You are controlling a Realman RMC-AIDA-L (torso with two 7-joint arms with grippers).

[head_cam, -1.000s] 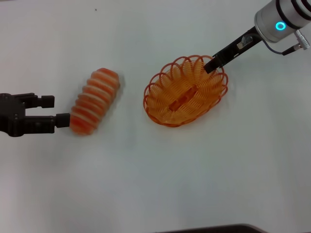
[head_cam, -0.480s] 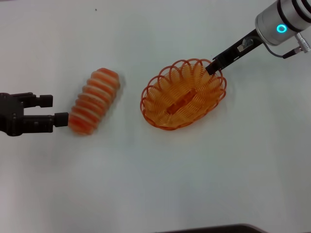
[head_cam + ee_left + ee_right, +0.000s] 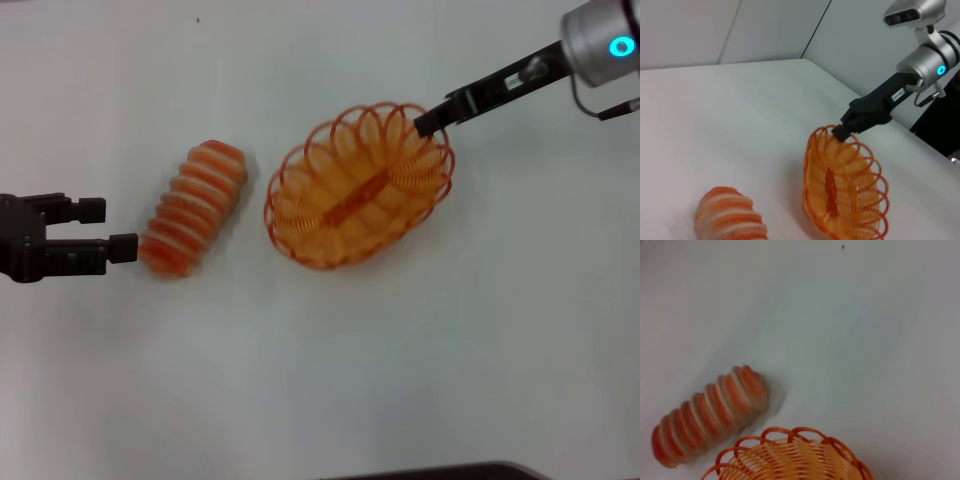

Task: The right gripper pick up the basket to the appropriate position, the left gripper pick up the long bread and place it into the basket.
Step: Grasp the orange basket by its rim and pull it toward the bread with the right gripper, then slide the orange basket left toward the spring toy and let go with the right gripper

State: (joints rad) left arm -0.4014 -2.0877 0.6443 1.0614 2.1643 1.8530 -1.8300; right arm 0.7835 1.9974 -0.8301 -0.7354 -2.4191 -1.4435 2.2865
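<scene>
Head view of the bench. The long bread is placed toward the left edge, with the basket just beside it on the right, the two apart. The left gripper is positioned at the left edge, its fingers above the table, short of the long bread. The right gripper is set on the far rim of the basket, its arm extended toward the far right corner.

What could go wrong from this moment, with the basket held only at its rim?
1. The right gripper pinches one rim loop of the basket, which hangs tilted; it may slip or swing.
2. The left gripper, open, is held up clear of the long bread; it may push the bread away.
</scene>
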